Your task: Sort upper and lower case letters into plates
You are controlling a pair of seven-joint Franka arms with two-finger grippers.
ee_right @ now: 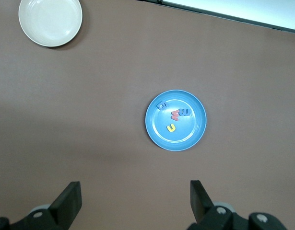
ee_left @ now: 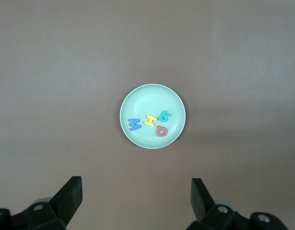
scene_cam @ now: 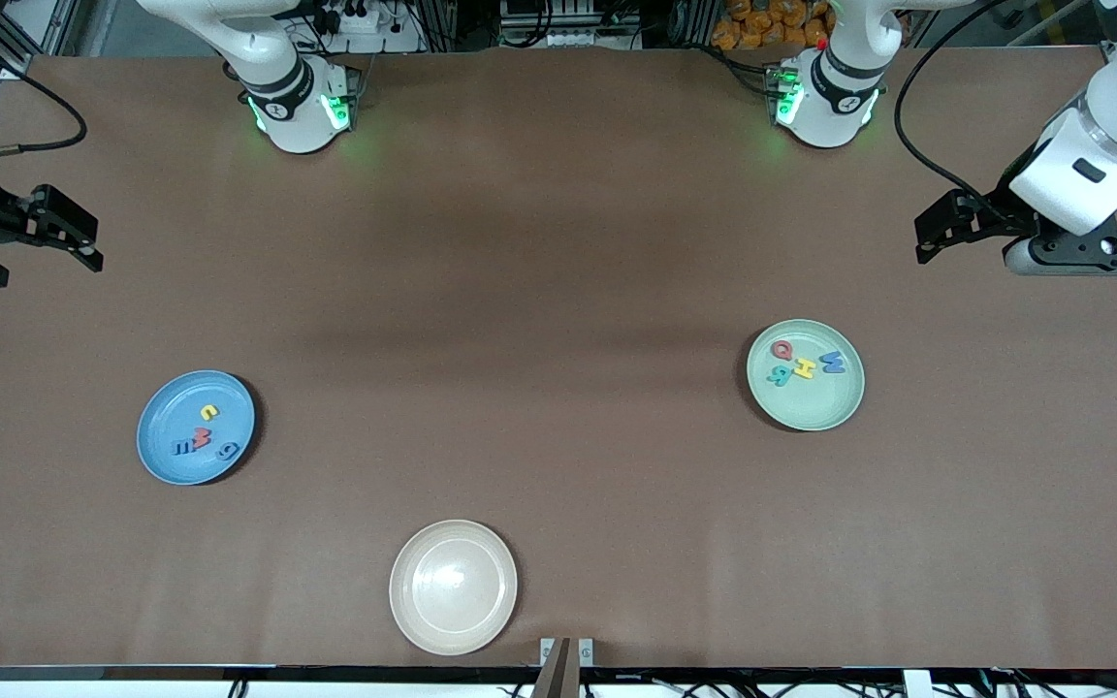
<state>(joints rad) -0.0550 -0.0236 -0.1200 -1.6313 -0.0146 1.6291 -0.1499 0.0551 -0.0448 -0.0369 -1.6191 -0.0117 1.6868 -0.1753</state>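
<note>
The light blue plate lies toward the right arm's end of the table. It holds several small letters, among them a yellow c and a red w. Toward the left arm's end, the mint green plate holds several more, among them a blue W, a yellow H and a red Q. My left gripper hangs open and empty over bare table at its end. My right gripper does the same at its end.
A cream-beige plate with nothing in it sits near the table's front edge, nearer to the front camera than both other plates. The brown table has its edge just below that plate.
</note>
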